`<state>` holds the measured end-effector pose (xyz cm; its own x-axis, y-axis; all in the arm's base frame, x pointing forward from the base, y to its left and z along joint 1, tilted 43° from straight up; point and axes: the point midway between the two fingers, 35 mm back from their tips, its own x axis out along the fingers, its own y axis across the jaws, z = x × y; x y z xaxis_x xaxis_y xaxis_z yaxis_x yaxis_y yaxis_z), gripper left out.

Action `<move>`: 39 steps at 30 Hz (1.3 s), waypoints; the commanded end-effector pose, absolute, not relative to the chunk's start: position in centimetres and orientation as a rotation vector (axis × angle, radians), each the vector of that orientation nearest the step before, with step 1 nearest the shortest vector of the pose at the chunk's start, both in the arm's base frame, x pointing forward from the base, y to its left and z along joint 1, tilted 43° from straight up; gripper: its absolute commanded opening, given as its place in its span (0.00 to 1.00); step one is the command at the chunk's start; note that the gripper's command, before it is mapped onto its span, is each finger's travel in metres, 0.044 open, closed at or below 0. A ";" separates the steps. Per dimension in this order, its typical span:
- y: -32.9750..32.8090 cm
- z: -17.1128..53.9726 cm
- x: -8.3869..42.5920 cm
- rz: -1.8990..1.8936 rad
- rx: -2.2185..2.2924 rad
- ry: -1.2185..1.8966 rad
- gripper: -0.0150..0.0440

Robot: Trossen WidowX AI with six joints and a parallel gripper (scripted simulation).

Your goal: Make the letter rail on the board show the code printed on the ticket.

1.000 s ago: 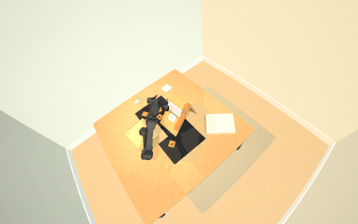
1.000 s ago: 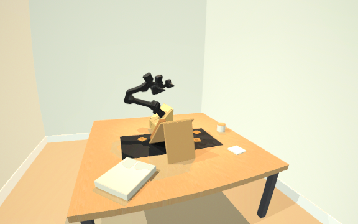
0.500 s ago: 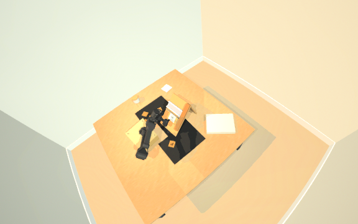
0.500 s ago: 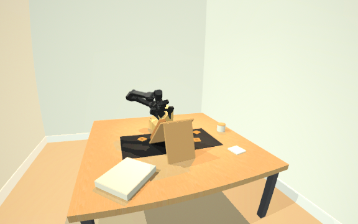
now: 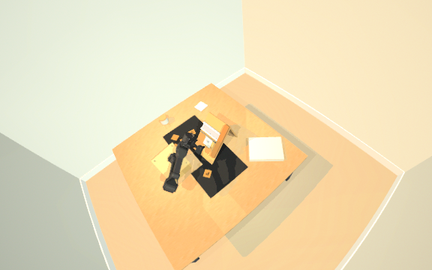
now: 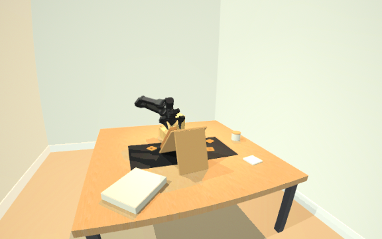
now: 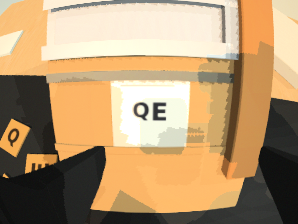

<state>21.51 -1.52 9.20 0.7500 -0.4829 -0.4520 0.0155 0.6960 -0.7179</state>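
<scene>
The tilted board (image 5: 214, 118) (image 6: 191, 151) (image 7: 75, 112) carries a white ticket (image 5: 208, 142) (image 7: 176, 95) reading "QE". Above it, the pale letter rail (image 5: 210, 132) (image 7: 140, 52) shows no tile in its visible part. A tile marked Q (image 7: 15, 137) lies left of the board on the black mat. Another tile (image 7: 44, 161) is partly hidden by the left finger, its letter unclear. Outside the wrist view, a lone tile (image 5: 207, 173) (image 6: 151, 148) lies on the mat at the board's other side. My gripper (image 5: 198, 144) (image 6: 172, 124) (image 7: 183, 148) is open and empty, its fingers spread before the board's lower part.
A raised brown wall (image 5: 220, 142) (image 7: 255, 90) runs along the board's right side. A thick white slab (image 5: 265, 149) (image 6: 134, 189), a small jar (image 5: 164, 120) (image 6: 235, 136) and a white card (image 5: 201, 106) (image 6: 253, 160) stand or lie on the counter. A yellow plate (image 5: 160, 159) lies by the arm.
</scene>
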 end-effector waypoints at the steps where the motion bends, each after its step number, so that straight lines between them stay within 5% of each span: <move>1: -1.3 9.6 21.7 -0.286 -0.794 0.691 1.00; 23: 7.8 22.4 27.7 0.740 -1.969 0.897 1.00; 39: 7.9 22.5 27.7 0.750 -1.977 0.895 1.00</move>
<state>27.65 7.73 22.53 0.5750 -0.3162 -0.7546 -0.8023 -0.3985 -0.4444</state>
